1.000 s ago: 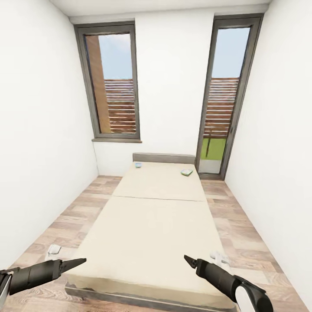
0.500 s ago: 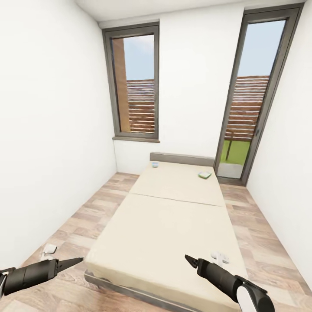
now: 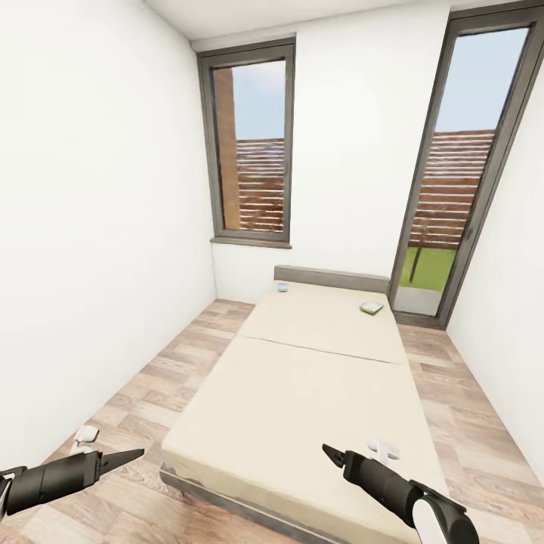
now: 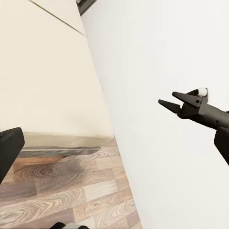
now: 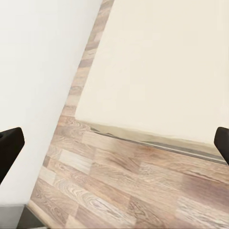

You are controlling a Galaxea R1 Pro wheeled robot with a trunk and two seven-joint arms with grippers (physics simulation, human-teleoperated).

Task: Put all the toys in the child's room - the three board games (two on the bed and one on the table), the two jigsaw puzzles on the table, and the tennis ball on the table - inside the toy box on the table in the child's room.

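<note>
Both board games (image 3: 370, 307) lie far ahead of the fingers by the headboard of the bed (image 3: 317, 378), the green one nearer the right fingers (image 3: 327, 453) (both pairs open, holding nothing).

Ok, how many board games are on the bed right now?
2: a bluish board game by the headboard, and a green-white board game nearer the glass door.
</note>
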